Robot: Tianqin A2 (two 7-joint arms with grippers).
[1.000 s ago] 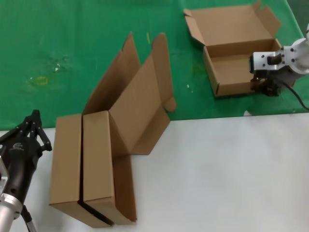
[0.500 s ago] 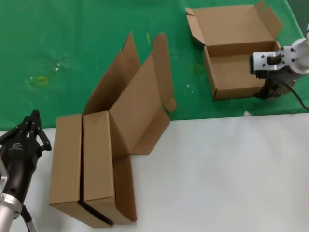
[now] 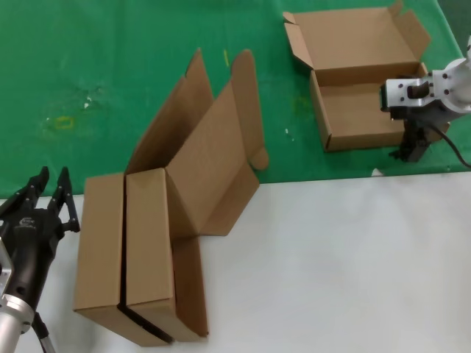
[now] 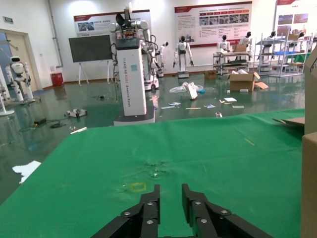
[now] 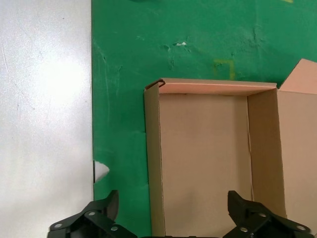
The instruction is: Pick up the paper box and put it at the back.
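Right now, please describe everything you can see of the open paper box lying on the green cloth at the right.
The paper box is plain brown corrugated cardboard, a shallow rectangular tray with its hinged lid folded back flat and tuck flaps spread. It looks empty inside. It lies flat on the green cloth, near the edge of the white tabletop. The right gripper hangs at its near right corner, fingers open astride one wall; no contact is visible.
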